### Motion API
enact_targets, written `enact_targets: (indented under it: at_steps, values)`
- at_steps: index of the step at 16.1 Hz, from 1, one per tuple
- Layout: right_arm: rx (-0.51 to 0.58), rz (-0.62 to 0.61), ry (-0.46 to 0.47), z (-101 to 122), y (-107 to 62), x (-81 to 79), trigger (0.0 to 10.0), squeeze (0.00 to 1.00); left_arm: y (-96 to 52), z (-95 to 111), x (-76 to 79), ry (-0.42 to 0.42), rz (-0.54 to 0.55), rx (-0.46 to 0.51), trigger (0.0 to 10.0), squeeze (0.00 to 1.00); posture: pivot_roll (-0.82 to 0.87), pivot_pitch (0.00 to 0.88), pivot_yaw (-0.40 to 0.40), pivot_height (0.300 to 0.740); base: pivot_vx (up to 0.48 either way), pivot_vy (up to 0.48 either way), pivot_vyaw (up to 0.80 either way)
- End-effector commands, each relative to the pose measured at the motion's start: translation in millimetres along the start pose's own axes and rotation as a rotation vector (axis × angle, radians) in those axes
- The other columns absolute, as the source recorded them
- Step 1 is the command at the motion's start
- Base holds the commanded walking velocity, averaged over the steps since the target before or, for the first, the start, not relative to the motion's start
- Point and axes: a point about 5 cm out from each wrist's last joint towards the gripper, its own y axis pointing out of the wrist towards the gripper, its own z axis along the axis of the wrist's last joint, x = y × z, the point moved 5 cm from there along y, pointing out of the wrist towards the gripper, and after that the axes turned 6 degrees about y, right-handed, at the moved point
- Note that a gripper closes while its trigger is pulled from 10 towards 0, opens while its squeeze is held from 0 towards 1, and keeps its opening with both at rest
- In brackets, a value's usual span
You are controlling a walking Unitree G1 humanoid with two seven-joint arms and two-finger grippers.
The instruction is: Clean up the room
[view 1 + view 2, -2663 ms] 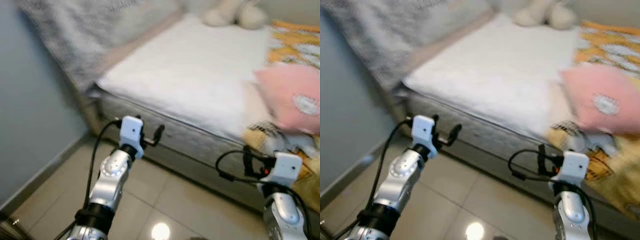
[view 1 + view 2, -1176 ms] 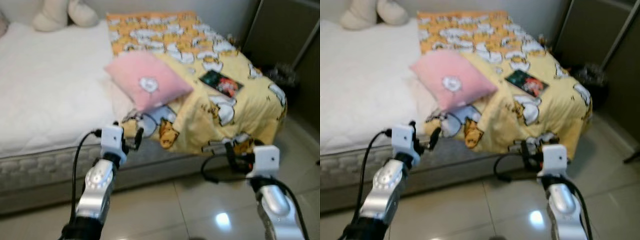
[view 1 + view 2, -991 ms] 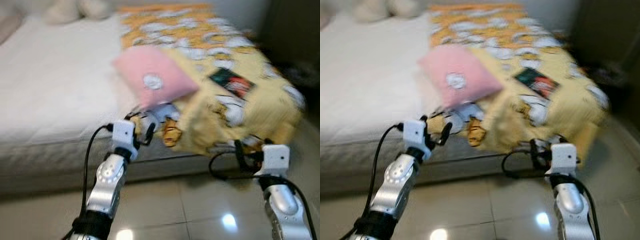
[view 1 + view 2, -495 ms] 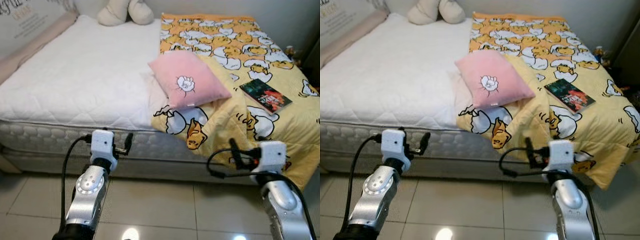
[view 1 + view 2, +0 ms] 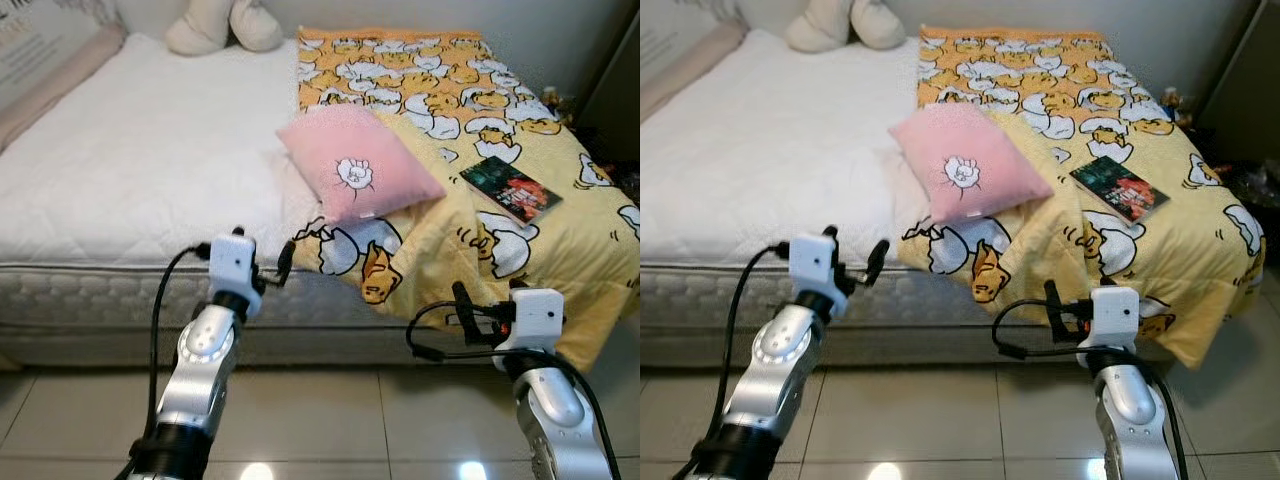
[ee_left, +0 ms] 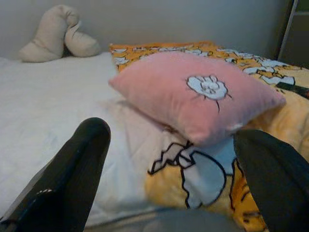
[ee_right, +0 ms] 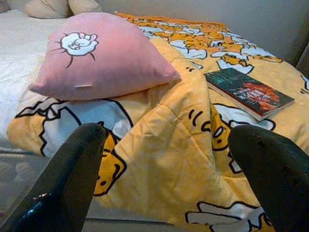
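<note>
Now both grippers — left (image 5: 262, 275), right (image 5: 478, 312) — hover spread wide (holding nothing) before the pink pillow (image 5: 358, 163)

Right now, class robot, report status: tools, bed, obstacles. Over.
Left tool, right tool open, empty, short of bed. Pink pillow, book on yellow blanket. Nothing between.

The two head views look forward and down from above both arms, taking in the whole bed (image 5: 120, 190) and the floor (image 5: 330, 410) below it; they share nearly the same scene, slightly offset sideways. The left wrist view looks low along the left gripper (image 6: 169, 169), close to the mattress edge, at the pink pillow (image 6: 193, 94) straight ahead. The right wrist view looks along the right gripper (image 7: 166, 169) at the same pillow, with the book (image 7: 248, 92) on the yellow blanket (image 7: 159, 159) beyond its right finger.
</note>
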Motion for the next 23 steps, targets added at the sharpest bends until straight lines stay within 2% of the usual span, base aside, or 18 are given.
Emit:
enact_targets:
  at_steps: [1, 6, 11, 18, 21, 23]
  values:
    - [0.018, -0.018, 0.002, 5, 1.0, 4.4, 10.0, 0.00, 3.1, 1, 1.4, -0.003, -0.012, 0.000, 10.0, 0.00, -0.15, 0.000, 0.045, 0.740, 0.480, 0.000, 0.00]
    - [0.037, -0.013, -0.010, 10, 3.4, 1.9, 10.0, 0.00, 8.7, 10, 7.3, -0.010, -0.032, 0.030, 10.0, 0.00, -0.16, 0.000, 0.049, 0.740, 0.480, 0.000, 0.00]
    - [0.042, -0.023, -0.009, 12, 5.0, 3.5, 10.0, 0.00, 5.9, 3, 6.4, -0.022, -0.023, 0.013, 10.0, 0.00, -0.15, 0.000, 0.046, 0.740, 0.480, 0.000, 0.00]
    - [0.074, -0.038, -0.023, 20, 7.3, 7.9, 10.0, 0.00, 7.0, 5, 6.5, -0.017, -0.010, 0.026, 10.0, 0.00, -0.15, 0.000, 0.041, 0.740, 0.469, 0.000, 0.00]
    - [0.085, -0.024, -0.047, 26, 8.2, 6.4, 10.0, 0.00, 7.9, 7, 14.1, 0.017, -0.036, 0.031, 10.0, 0.00, -0.15, 0.000, 0.039, 0.740, 0.000, -0.139, 0.63]
    - [0.095, -0.020, -0.056, 30, 9.3, 6.3, 10.0, 0.00, 9.1, 9, 17.0, -0.006, -0.050, 0.035, 10.0, 0.00, -0.15, 0.000, 0.037, 0.740, 0.283, -0.386, 0.60]
